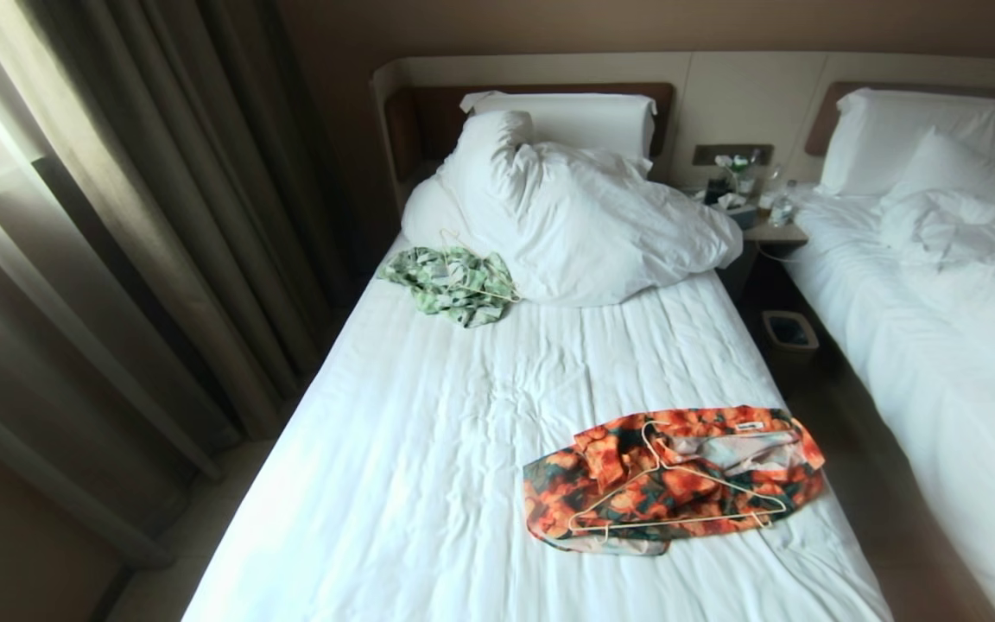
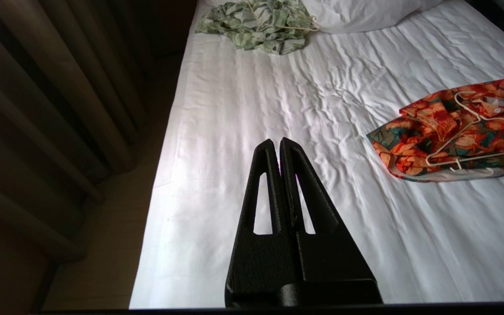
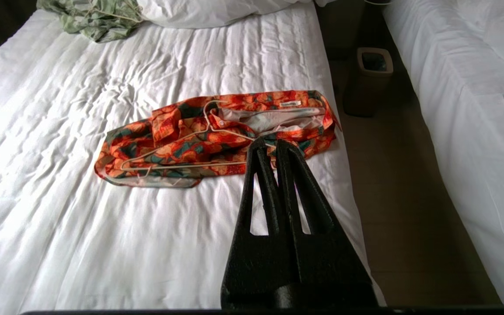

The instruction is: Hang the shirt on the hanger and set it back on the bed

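Observation:
The orange-flowered shirt [image 1: 670,479] lies crumpled on the bed's white sheet [image 1: 428,449], near its right edge. The cream wire hanger [image 1: 679,494] rests flat on top of the shirt, hook toward the headboard. Neither arm shows in the head view. My left gripper [image 2: 276,141] is shut and empty, held above bare sheet well to the left of the shirt [image 2: 457,131]. My right gripper [image 3: 270,141] is shut and empty too, held above the bed on the near side of the shirt [image 3: 199,140] and hanger [image 3: 177,151], not touching them.
A pale green patterned garment [image 1: 454,283] on another thin hanger lies by the rumpled duvet [image 1: 575,216]. Curtains [image 1: 117,225] hang left of the bed. A small bin [image 1: 789,333] stands in the aisle beside a nightstand [image 1: 757,216]; a second bed [image 1: 947,285] is on the right.

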You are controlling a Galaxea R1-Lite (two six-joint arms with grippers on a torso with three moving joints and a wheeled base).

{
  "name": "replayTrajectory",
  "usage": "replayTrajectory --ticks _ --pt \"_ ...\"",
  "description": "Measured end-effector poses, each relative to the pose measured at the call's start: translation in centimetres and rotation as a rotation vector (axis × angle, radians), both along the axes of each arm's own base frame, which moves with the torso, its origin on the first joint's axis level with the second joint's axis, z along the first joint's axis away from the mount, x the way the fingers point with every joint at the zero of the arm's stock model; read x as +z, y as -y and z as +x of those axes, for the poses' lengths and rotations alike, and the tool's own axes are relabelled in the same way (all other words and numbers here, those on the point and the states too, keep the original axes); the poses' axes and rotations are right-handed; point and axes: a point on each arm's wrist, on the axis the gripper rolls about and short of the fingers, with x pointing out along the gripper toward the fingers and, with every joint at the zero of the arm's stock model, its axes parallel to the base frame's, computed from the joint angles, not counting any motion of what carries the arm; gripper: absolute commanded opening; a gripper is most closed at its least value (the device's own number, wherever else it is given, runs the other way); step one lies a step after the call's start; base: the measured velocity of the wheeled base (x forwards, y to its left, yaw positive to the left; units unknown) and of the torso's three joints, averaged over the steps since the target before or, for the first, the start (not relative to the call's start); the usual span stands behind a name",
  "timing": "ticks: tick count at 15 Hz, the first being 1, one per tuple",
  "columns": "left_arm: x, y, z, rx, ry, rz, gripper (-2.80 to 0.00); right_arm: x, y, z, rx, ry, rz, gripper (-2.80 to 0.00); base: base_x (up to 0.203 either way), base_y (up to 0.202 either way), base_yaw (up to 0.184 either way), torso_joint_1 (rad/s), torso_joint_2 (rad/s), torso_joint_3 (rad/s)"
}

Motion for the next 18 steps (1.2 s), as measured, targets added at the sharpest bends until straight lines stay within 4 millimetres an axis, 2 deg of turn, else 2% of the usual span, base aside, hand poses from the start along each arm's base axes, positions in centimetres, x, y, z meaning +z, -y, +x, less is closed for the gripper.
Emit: replayTrajectory --ticks 18 --pt "0.04 0.01 0.02 -0.004 0.009 -0.001 -2.80 -0.01 0.00 0.00 0.002 -0.003 -0.027 -2.80 0.000 0.000 0.000 0.000 0.00 0.000"
